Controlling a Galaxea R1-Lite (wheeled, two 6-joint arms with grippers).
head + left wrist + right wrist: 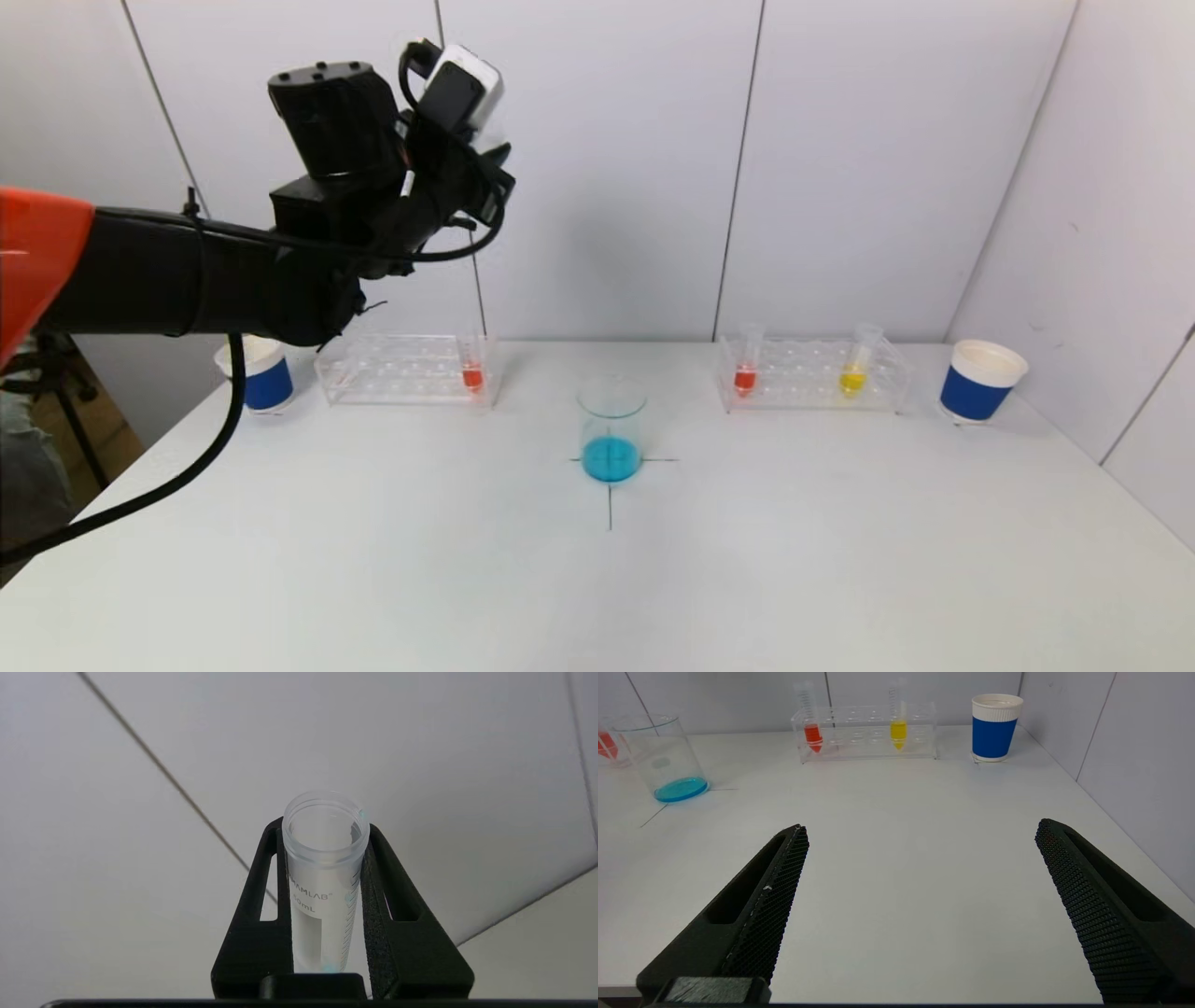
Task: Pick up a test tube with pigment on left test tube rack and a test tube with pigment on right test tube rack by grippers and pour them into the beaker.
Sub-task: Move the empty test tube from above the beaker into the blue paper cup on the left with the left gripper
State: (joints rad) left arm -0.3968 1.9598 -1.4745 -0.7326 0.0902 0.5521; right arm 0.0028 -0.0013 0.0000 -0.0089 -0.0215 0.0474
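My left arm (355, 187) is raised high above the table's left side. Its gripper (324, 826) is shut on a clear test tube (322, 872) that looks empty apart from faint blue traces. The beaker (611, 429) stands at the table's centre on a drawn cross, with blue liquid at its bottom. The left rack (406, 369) holds a red-pigment tube (472, 369). In the right rack (812, 373) stand a red tube (745, 369) and a yellow tube (854, 369). My right gripper (922, 826) hovers open over bare table, well short of the right rack (866, 732).
A blue-and-white paper cup (261, 373) stands left of the left rack, another (980, 381) right of the right rack. Walls close off the back and the right side of the white table (597, 579).
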